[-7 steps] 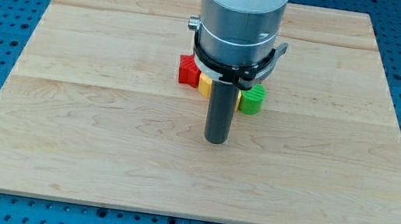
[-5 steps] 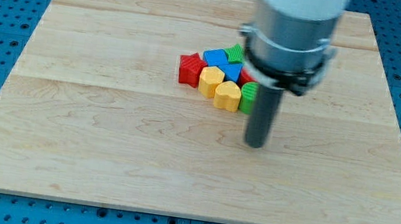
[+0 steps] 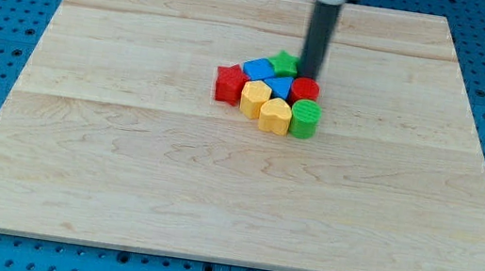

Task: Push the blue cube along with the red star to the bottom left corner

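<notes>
Now tip sits at cluster's top right, bare rod, nothing gripped, beside green star and red cylinder. Blue cube mid-cluster, red star at left edge. Best push down-left, slowly, keeping both together.
</notes>
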